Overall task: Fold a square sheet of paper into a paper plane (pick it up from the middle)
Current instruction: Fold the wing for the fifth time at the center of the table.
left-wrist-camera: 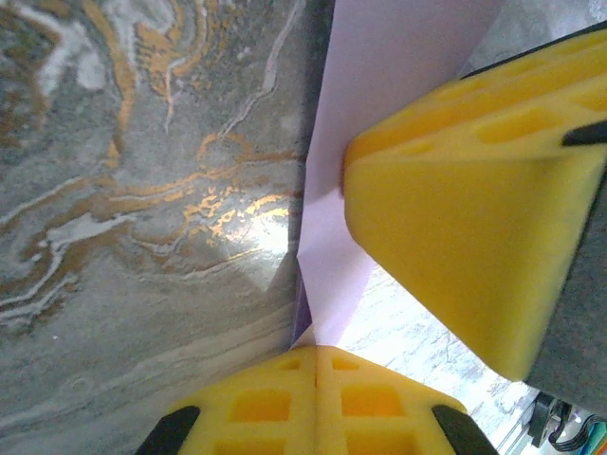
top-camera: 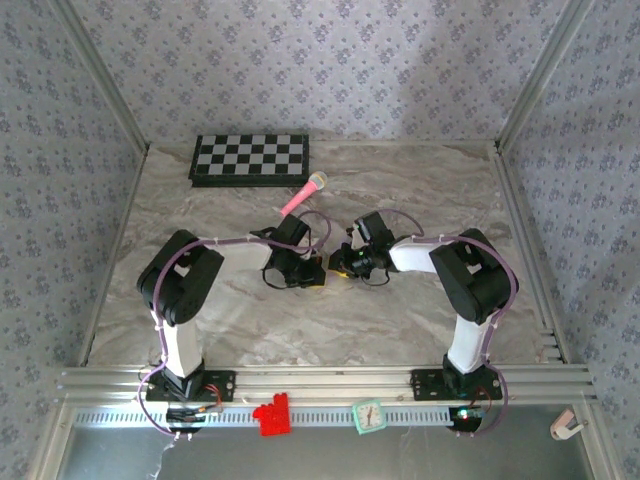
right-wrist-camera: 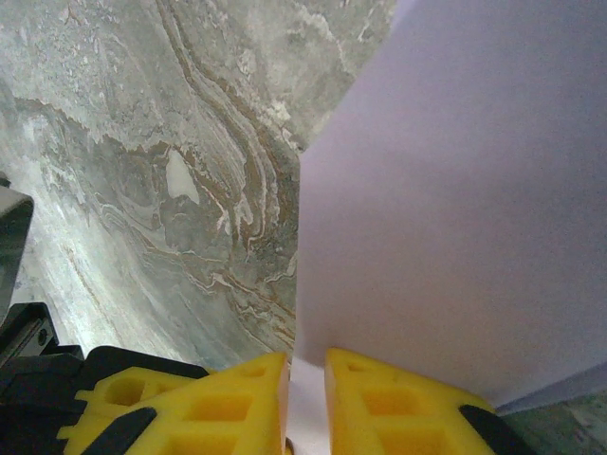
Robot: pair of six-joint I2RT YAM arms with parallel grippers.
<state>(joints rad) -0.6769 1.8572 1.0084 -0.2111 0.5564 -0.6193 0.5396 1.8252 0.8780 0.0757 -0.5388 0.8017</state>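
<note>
The pale-lavender square sheet of paper [right-wrist-camera: 455,209] is folded and hangs between my two grippers above the middle of the marble table. In the left wrist view a narrow folded corner of the paper [left-wrist-camera: 379,85] runs down into my left gripper [left-wrist-camera: 317,353], whose yellow jaws are pressed together on it. My right gripper [right-wrist-camera: 305,365] is part open at the paper's lower edge, with a strip of paper in the narrow slot between its jaws. One of the right gripper's yellow fingers [left-wrist-camera: 465,199] sits close against the sheet in the left wrist view. From above, the left gripper [top-camera: 316,272] and the right gripper [top-camera: 342,264] nearly touch.
A black-and-white checkered board [top-camera: 250,158] lies at the back left. A pink toy microphone [top-camera: 303,196] lies just behind the grippers. A red block [top-camera: 271,414] and a small green clock [top-camera: 368,416] sit on the front rail. Wallpapered walls enclose the marble table [top-camera: 400,320].
</note>
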